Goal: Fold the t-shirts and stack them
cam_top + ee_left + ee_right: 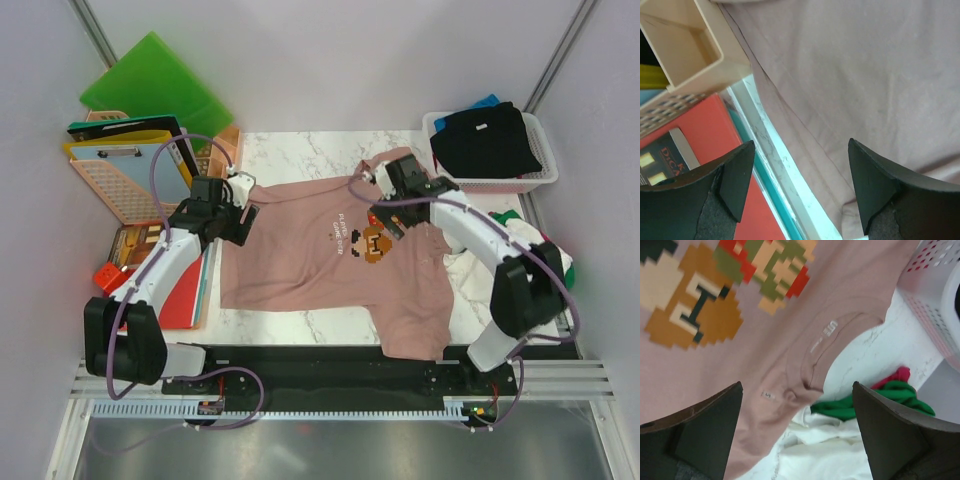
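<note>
Left end effector (800,150), jaws apart, is hovering with the pink t-shirt's (310,265) hem beneath it on the counter (300,150). The right end effector (797,390), equally parted, is hanging above the collar (812,367). Flattening looks underway; gripping the edges likely comes next.

The left arm (160,262), lower left, and right arm (490,238), lower right, have white shells and black joints. Purple cables (152,188) loop along each (the left end effector (800,145) and right end effector (797,385) have black wedge-shaped fingers (735,180)).
</note>
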Controlling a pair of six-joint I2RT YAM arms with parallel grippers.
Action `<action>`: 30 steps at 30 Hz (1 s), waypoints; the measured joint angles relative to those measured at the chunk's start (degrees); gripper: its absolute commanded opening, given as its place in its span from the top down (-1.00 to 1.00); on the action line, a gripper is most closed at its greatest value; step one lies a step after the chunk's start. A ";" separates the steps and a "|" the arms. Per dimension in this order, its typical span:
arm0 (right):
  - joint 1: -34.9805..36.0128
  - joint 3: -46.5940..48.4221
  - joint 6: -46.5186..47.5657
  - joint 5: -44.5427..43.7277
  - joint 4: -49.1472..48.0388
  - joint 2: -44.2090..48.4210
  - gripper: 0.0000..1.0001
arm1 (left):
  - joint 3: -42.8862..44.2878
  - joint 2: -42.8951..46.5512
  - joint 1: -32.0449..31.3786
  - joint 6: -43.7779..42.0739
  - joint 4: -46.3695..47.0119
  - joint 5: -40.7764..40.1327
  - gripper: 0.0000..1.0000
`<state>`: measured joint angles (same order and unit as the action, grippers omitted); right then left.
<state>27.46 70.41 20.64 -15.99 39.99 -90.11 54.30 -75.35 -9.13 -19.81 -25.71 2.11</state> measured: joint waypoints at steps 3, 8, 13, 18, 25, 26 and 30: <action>-4.35 11.47 -1.77 3.76 0.85 -8.33 -0.96 | 1.79 -2.08 0.00 -0.13 1.05 -0.44 -0.66; -7.87 20.13 -2.89 7.10 1.25 -15.34 -0.96 | 1.73 -2.25 0.00 -1.60 0.61 0.59 -0.66; -7.63 24.02 -2.56 7.02 2.95 -22.73 -0.96 | 0.66 -3.30 0.00 -2.56 1.09 -0.33 -0.66; -8.17 35.17 -2.49 5.55 3.69 -33.81 -0.92 | 2.62 -8.76 0.00 -2.51 0.96 -0.22 -0.66; -10.45 61.55 -2.69 0.22 4.59 -48.98 -0.83 | 8.04 -12.48 0.00 -2.40 0.55 0.44 -0.66; -10.67 63.54 -2.62 -0.76 4.26 -50.21 -0.83 | 8.39 -12.52 0.00 -2.40 0.55 0.46 -0.65; -11.67 66.45 -2.47 -5.64 1.53 -53.55 -0.83 | 9.29 -14.05 0.00 -2.43 0.57 0.37 -0.66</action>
<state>15.79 136.86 18.17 -21.63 41.52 -143.65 63.59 -89.41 -9.13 -22.24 -25.15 2.48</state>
